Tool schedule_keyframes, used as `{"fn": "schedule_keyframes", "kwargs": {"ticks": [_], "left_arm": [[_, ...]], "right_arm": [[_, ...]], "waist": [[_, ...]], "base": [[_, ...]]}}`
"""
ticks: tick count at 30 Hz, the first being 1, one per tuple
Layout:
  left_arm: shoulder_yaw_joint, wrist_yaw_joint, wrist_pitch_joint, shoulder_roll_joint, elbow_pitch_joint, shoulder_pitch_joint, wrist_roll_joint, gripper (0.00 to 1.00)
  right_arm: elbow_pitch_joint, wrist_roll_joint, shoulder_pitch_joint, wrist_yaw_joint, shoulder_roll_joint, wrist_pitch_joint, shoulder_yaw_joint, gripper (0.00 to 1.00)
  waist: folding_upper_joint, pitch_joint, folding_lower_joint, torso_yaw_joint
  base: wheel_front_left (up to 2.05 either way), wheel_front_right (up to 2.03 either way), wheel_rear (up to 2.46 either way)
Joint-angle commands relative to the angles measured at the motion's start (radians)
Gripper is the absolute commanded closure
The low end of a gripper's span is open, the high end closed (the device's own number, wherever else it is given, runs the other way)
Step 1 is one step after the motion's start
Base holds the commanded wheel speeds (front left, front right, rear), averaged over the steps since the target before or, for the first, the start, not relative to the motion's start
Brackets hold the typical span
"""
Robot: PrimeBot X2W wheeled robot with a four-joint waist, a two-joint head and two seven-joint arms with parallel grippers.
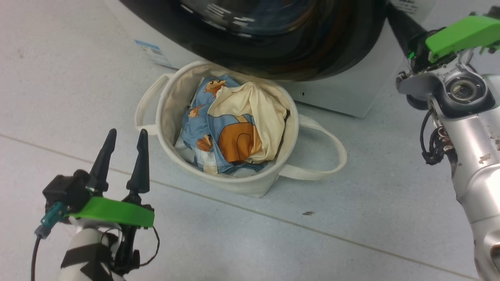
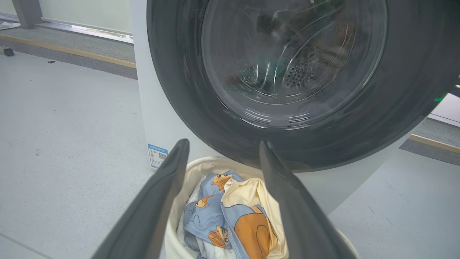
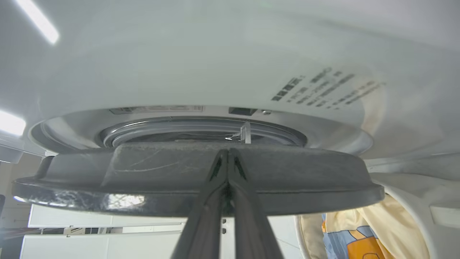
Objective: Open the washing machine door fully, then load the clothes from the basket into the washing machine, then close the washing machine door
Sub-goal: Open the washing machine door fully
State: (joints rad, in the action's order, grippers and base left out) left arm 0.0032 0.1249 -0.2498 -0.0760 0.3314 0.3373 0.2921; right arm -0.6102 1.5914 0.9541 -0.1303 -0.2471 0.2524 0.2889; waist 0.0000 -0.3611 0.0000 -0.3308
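Observation:
The washing machine door [image 1: 273, 47], with its black rim and glass bowl, stands ajar from the white washing machine [image 1: 343, 97]. In the right wrist view a gap shows between the door [image 3: 161, 172] and the machine front [image 3: 215, 72]. My right gripper [image 3: 227, 153] is shut, its tips against the door's inner edge; it reaches in from the right [image 1: 396, 21]. The basket [image 1: 168, 101] stands on the floor under the door, holding the blue and cream clothes [image 1: 234, 128]. My left gripper [image 1: 127, 134] is open to the basket's left, pointing over the clothes [image 2: 230, 212] at the door [image 2: 287, 72].
A blue label [image 1: 152, 52] marks the machine's lower corner. The basket's loop handles [image 1: 328, 156] lie out on the grey floor at both sides. A strip of darker floor with a tan line [image 2: 72, 50] runs behind the machine on the left.

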Motion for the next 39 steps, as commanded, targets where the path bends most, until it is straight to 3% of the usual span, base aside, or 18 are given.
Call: {"fn": "schedule_keyframes", "kwargs": {"ticks": [1, 11, 22, 28, 39], "left_arm": [[0.038, 0.006, -0.012, -0.023, -0.024, 0.020, -0.008, 0.00], [0.047, 0.006, -0.012, -0.032, -0.003, -0.006, -0.014, 0.00], [0.045, 0.006, -0.012, -0.028, 0.004, -0.012, -0.013, 0.00], [0.049, 0.006, -0.012, -0.026, 0.010, -0.016, -0.014, 0.00], [0.103, 0.006, -0.012, -0.063, 0.008, -0.095, -0.032, 0.00]], "right_arm": [[0.026, 0.005, 0.004, 0.000, 0.035, 0.034, 0.039, 1.00], [0.044, 0.039, -0.102, 0.000, 0.063, 0.222, 0.115, 1.00], [0.153, -0.021, -0.096, 0.000, 0.047, 0.054, 0.027, 1.00], [0.119, -0.033, -0.080, 0.000, 0.057, 0.083, 0.058, 1.00], [0.146, -0.092, -0.139, 0.000, 0.101, 0.198, 0.246, 1.00]], "waist": [[0.0000, 0.006, 0.0000, 0.005], [0.0000, 0.081, 0.0000, 0.055], [0.0000, 0.088, 0.0000, 0.032], [0.0000, 0.093, 0.0000, 0.024], [0.0000, 0.186, 0.0000, 0.072]], "base": [[0.00, 0.00, 0.00], [0.00, 0.00, 0.00], [0.00, 0.00, 0.00], [0.00, 0.00, 0.00], [0.00, 0.00, 0.00]]}}
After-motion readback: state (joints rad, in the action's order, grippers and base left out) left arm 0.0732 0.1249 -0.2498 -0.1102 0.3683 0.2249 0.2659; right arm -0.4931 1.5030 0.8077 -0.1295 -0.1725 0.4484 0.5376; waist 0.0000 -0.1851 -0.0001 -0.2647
